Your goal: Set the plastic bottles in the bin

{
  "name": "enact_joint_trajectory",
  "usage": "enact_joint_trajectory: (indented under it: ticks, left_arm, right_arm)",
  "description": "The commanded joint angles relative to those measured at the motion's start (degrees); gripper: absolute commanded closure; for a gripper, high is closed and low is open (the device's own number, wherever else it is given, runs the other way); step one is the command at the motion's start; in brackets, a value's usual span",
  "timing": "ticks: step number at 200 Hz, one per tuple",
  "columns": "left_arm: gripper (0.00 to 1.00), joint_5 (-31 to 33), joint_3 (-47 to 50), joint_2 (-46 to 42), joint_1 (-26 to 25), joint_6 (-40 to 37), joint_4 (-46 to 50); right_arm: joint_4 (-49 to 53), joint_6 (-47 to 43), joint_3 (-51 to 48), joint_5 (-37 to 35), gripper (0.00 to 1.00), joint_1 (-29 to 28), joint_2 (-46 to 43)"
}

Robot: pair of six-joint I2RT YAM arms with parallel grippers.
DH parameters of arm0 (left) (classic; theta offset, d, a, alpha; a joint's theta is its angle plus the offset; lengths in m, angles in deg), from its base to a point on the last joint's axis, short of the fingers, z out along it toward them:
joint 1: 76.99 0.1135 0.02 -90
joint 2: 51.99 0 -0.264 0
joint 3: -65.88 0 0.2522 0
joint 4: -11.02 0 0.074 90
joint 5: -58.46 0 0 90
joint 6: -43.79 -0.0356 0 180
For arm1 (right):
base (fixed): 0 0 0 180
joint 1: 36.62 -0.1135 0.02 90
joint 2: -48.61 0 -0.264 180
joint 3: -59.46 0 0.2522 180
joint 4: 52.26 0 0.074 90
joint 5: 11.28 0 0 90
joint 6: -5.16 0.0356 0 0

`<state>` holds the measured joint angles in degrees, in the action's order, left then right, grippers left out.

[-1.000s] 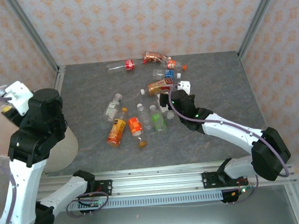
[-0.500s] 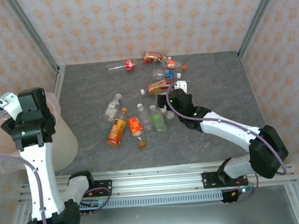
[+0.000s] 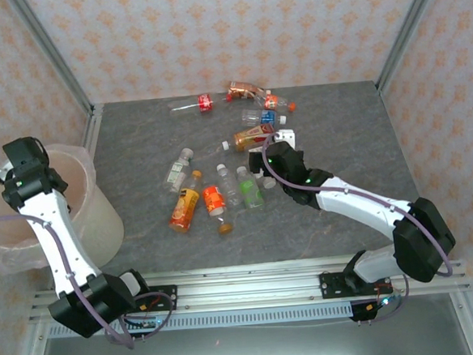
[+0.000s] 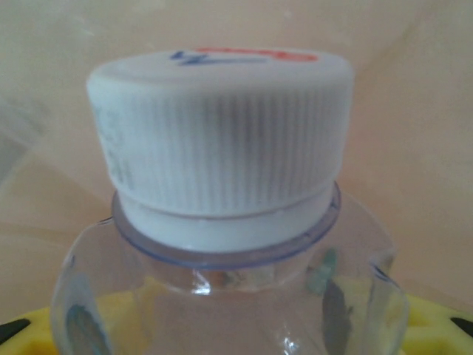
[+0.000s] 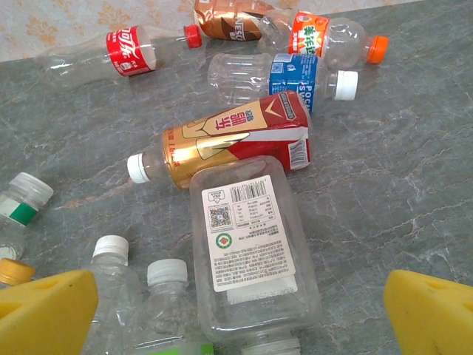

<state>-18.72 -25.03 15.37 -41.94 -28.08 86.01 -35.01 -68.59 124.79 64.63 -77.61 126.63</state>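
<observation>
From above, the left arm point(image 3: 49, 231) reaches down inside the bin point(image 3: 102, 223) at the left edge, well apart from the plastic bottles point(image 3: 214, 198) scattered mid-table. The right gripper point(image 3: 264, 166), hanging over the right side of that scatter, is the nearer one. In the left wrist view, the left gripper point(image 4: 236, 329) has a white-capped bottle point(image 4: 222, 133) rising between its yellow pads point(image 4: 432, 329). It seems pinched, though the contact itself is out of frame, and pale bin lining point(image 4: 414, 111) sits behind it. In the right wrist view, the fingers point(image 5: 44, 310) are spread wide, straddling a flat clear bottle point(image 5: 251, 244). Its long axis runs straight away from the gripper, and its far end touches a gold-and-red bottle point(image 5: 236, 140) lying crosswise.
</observation>
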Motion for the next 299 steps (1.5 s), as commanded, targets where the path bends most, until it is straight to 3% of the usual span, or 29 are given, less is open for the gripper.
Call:
enact_joint_trajectory:
  ticks: [1, 51, 108, 152, 181, 192, 199, 240, 256, 287, 299]
  left_arm:
    - [0.4, -4.2, 1.6, 1.2, 0.4, 1.9, 2.3]
    - [0.25, -9.2, 5.3, 1.4, 0.4, 3.5, -0.1]
    - [0.18, -12.0, 6.6, -0.5, 0.4, 3.1, 0.1]
    - [0.15, -10.5, 1.9, -3.6, 0.4, 3.8, 2.6]
    - [0.13, -12.9, -1.5, -7.3, 0.4, 5.7, 3.4]
    - [0.09, -14.6, -2.3, -8.9, 0.4, 6.8, 3.3]
    - [0.01, -16.1, -2.7, -10.1, 0.4, 7.5, 2.9]
    - [0.0, -36.9, -4.7, -14.7, -0.4, 10.5, -2.5]
    - [0.01, -39.9, -5.2, -15.9, -5.7, 14.3, -5.9]
    - [0.01, -27.7, -6.3, -14.5, -28.6, 17.3, -10.9]
    - [0.01, -26.0, -8.9, -10.8, -35.5, 15.9, -9.8]
  right_arm:
    - [1.4, 0.1, 1.8, -0.5, 0.01, -0.1, 0.4]
    - [2.0, 1.6, 1.8, 0.0, 0.01, -0.1, 0.7]
    - [1.9, 4.4, -0.7, -0.3, 0.01, -0.1, -1.0]
    - [1.2, 6.2, -1.8, -1.0, 0.01, -0.1, -2.7]
    - [1.0, 6.4, -1.8, -1.3, 0.01, -0.1, -4.4]
    - [0.6, 6.6, -2.0, -1.6, 0.01, -0.1, -5.1]
    - [0.4, 6.9, -2.1, -1.9, 0.01, -0.1, -5.5]
    - [0.5, 8.8, -1.8, -1.7, 0.01, -0.1, -8.7]
    - [0.1, 9.3, -2.3, -2.4, 0.01, -0.1, -9.7]
    - [-0.9, 10.9, -3.5, -3.9, 0.01, -0.1, -9.9]
    - [-1.2, 11.4, -3.7, -3.7, 0.01, 0.0, -12.0]
